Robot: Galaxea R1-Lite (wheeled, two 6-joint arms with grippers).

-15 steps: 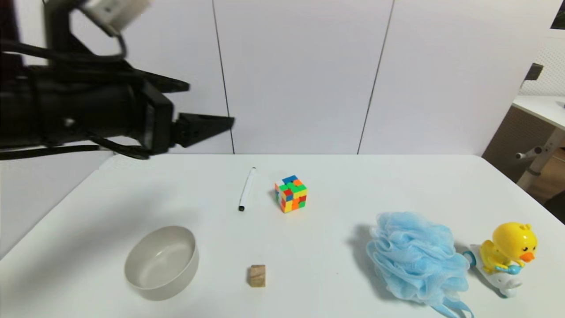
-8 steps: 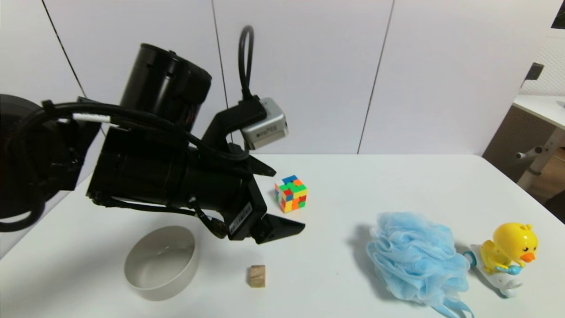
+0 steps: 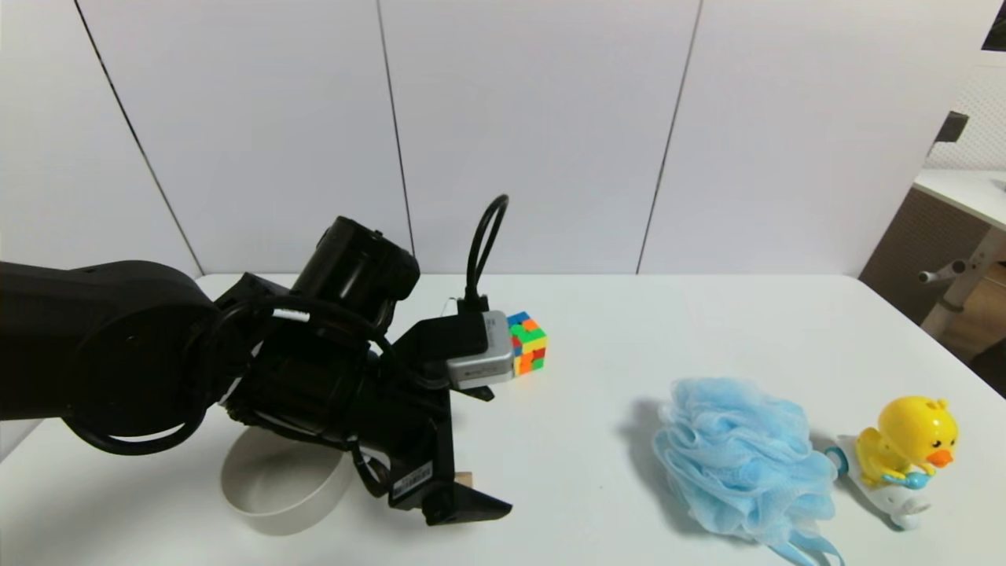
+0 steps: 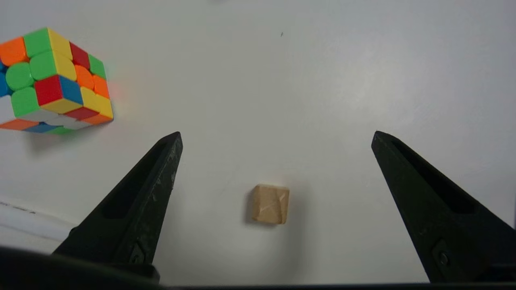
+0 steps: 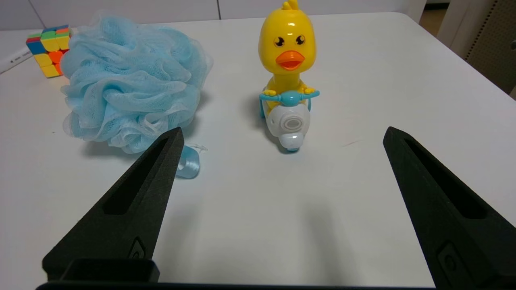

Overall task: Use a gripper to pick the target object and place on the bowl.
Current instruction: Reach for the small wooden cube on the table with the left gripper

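Observation:
The small tan wooden cube (image 4: 271, 204) lies on the white table, near its front edge. My left gripper (image 4: 276, 135) is open and hangs well above the cube, which sits below the two black fingers without touching either. In the head view the left gripper (image 3: 501, 453) hides most of the cube (image 3: 464, 478). The off-white bowl (image 3: 259, 511) stands to the left of the cube, partly hidden by my left arm. My right gripper (image 5: 282, 130) is open and empty above the table's right front, out of the head view.
A multicoloured puzzle cube (image 3: 530, 343) stands behind the left gripper. A blue bath pouf (image 3: 739, 464) and a yellow duck on a scooter (image 3: 904, 452) sit at the right front. A white pen (image 4: 24, 225) lies beside the left finger.
My left arm has swung down and to the right from high at the left. Its open gripper now hangs well above the wooden cube. The cube and bowl have not moved.

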